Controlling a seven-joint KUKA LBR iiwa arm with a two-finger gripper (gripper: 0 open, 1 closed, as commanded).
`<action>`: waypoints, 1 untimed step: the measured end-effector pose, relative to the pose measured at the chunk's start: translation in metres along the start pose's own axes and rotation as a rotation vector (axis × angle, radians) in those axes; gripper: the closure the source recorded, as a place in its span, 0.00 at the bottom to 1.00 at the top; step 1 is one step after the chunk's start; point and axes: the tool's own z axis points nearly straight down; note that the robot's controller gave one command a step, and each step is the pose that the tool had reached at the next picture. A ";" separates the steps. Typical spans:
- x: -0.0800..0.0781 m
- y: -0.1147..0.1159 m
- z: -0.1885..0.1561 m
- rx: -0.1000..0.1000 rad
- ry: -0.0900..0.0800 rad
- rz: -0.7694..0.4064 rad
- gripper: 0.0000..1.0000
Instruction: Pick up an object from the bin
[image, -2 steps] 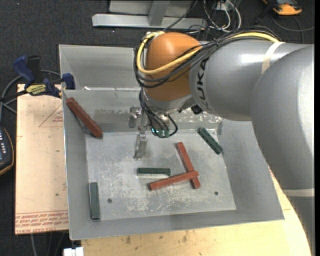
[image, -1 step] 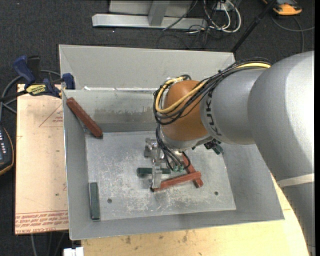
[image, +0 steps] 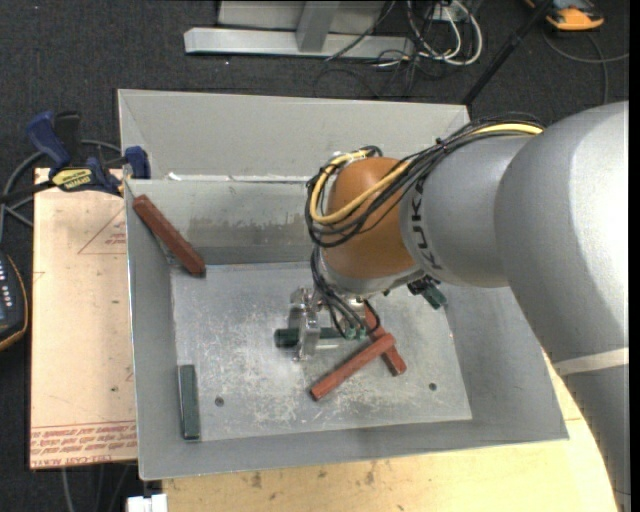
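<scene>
My gripper (image: 303, 336) hangs low over the middle of the bin floor, under the orange wrist cover. Just to its right lie two reddish-brown sticks that cross each other. The longer stick (image: 348, 367) runs from lower left to upper right, and its upper part lies close beside the gripper. The shorter stick (image: 386, 351) lies across that one's right end and is partly hidden under the wrist. I see a dark green bar between the gripper's fingers.
A brown stick (image: 168, 236) leans against the left wall at the back left corner. A dark grey-green bar (image: 188, 402) lies along the front left of the floor. The arm covers the bin's right side.
</scene>
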 end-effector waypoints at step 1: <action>0.010 0.020 -0.133 -0.001 -0.007 0.071 1.00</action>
